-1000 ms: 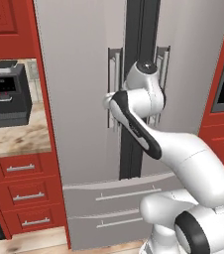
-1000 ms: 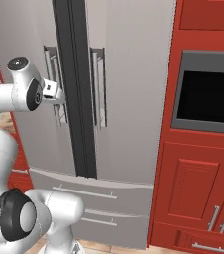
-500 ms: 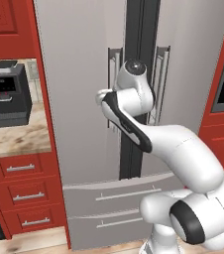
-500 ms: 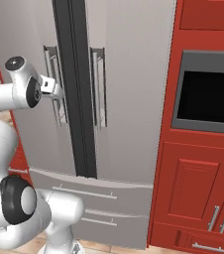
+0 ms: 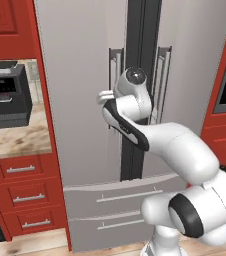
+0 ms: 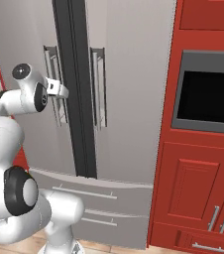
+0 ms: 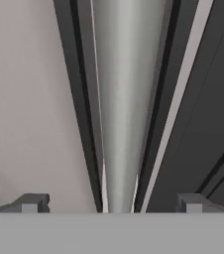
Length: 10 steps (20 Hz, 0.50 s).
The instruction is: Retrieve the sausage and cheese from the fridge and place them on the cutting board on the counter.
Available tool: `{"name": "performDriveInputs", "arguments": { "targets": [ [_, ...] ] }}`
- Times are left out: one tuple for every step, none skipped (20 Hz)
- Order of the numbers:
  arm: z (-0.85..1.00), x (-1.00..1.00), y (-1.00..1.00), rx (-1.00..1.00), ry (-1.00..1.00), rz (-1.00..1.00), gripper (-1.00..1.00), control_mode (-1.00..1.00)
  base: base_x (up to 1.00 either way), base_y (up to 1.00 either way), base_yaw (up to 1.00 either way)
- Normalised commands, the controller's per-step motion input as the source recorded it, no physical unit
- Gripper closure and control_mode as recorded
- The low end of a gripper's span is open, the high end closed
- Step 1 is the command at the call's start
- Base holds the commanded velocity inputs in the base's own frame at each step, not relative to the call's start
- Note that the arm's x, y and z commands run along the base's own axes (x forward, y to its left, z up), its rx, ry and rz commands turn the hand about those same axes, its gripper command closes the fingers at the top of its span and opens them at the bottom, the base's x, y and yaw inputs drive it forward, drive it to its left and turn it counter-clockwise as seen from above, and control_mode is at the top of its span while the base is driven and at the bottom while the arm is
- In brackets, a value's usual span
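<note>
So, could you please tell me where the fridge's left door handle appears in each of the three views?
Left base view: the left door handle is upper centre, partly behind the arm.
Right base view: upper left, beside the gripper.
Hand view: the grey bar up the centre.
Shared landmark: the dark seam between the doors.

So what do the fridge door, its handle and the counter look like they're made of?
Fridge: looks like brushed steel, going by its flat grey-silver matte sheen. Handle: seems like smooth metal, with a soft highlight along the bar between the open end effector tips. Counter: beige marbled pattern, probably polished stone.
</note>
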Motion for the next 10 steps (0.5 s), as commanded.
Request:
{"name": "performDriveInputs", "arguments": {
  "targets": [
    [0.0,0.42,-0.13,0.01,0.0,0.0,-1.0,-1.0,0.0,0.0,0.0],
    [0.0,0.44,-0.12,0.03,0.0,0.0,-1.0,-1.0,0.0,0.0,0.0],
    [0.0,0.44,-0.11,0.03,0.0,0.0,-1.0,-1.0,0.0,0.0,0.0],
    [0.0,0.44,-0.09,0.02,0.0,0.0,-1.0,-1.0,0.0,0.0,0.0],
    [-0.02,0.38,-0.09,0.0,0.0,0.0,-1.0,-1.0,0.0,0.0,0.0],
    [-0.08,0.37,-0.08,0.0,0.0,0.0,-1.0,-1.0,0.0,0.0,0.0],
    [-0.1,0.36,-0.06,0.0,0.0,0.0,-1.0,-1.0,0.0,0.0,0.0],
    [-0.13,0.36,-0.04,0.0,0.0,0.0,-1.0,-1.0,0.0,0.0,0.0],
    [-0.14,0.36,-0.02,0.0,0.0,0.0,-1.0,-1.0,0.0,0.0,0.0],
    [-0.13,0.41,-0.02,0.0,0.0,0.0,-1.0,-1.0,0.0,0.0,0.0]
  ]
}}
